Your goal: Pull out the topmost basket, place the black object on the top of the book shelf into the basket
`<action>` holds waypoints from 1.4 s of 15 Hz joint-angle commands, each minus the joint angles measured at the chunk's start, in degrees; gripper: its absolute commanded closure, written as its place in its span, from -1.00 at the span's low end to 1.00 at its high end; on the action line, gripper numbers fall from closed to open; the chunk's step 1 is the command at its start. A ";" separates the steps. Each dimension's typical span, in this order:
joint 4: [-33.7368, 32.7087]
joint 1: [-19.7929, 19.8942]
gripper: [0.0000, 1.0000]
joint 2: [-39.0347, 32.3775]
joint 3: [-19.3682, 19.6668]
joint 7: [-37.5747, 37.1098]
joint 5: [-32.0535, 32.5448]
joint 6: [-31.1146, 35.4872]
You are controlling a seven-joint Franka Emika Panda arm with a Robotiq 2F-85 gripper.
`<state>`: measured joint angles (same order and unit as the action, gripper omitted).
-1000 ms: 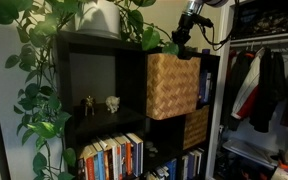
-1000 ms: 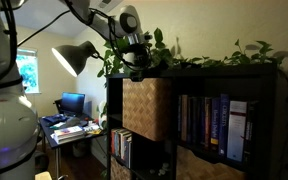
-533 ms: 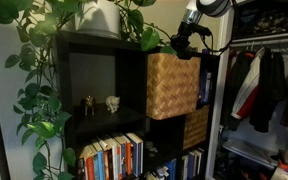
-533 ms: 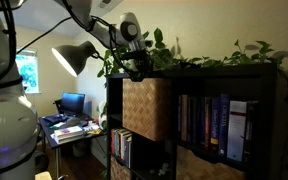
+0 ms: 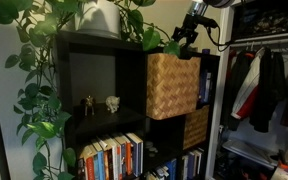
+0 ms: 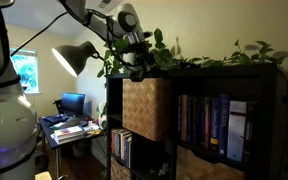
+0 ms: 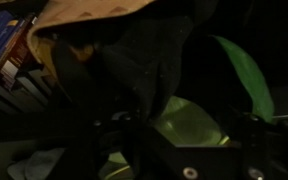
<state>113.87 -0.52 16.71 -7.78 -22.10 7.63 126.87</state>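
Note:
The topmost basket (image 5: 172, 85), light-tan wicker, sticks out of its cubby in the black book shelf (image 5: 74, 70); it also shows in an exterior view (image 6: 146, 108). My gripper (image 5: 187, 40) hangs just above the basket's front rim, among the plant leaves (image 6: 136, 62). In the dark wrist view the gripper (image 7: 179, 120) looks open. Only a lit green leaf (image 7: 184, 120) shows between its fingers, and the basket's tan rim (image 7: 94, 12) lies at the top. The black object shows just under that rim in the wrist view.
A trailing plant in a white pot (image 5: 99, 18) covers the shelf top. Two small figurines (image 5: 101, 103) stand in the cubby beside the basket, above rows of books (image 5: 109, 157). A darker basket (image 5: 195, 127) sits lower down. A desk lamp (image 6: 79, 57) stands beside the shelf.
The gripper has stayed above the pulled-out basket, shifting only slightly. Its jaws appear to have spread apart. The basket has not moved.

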 commanded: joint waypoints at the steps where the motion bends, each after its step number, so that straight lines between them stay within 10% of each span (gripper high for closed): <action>1: -1.99 0.68 -1.00 0.70 -0.59 -2.05 0.97 -8.05; 13: -11.78 1.94 -1.00 -4.06 0.94 -1.30 5.53 -16.69; 21: -11.67 2.87 -1.00 -5.22 5.84 5.51 4.60 -8.36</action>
<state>101.98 1.76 12.16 -3.28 -19.28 12.19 115.07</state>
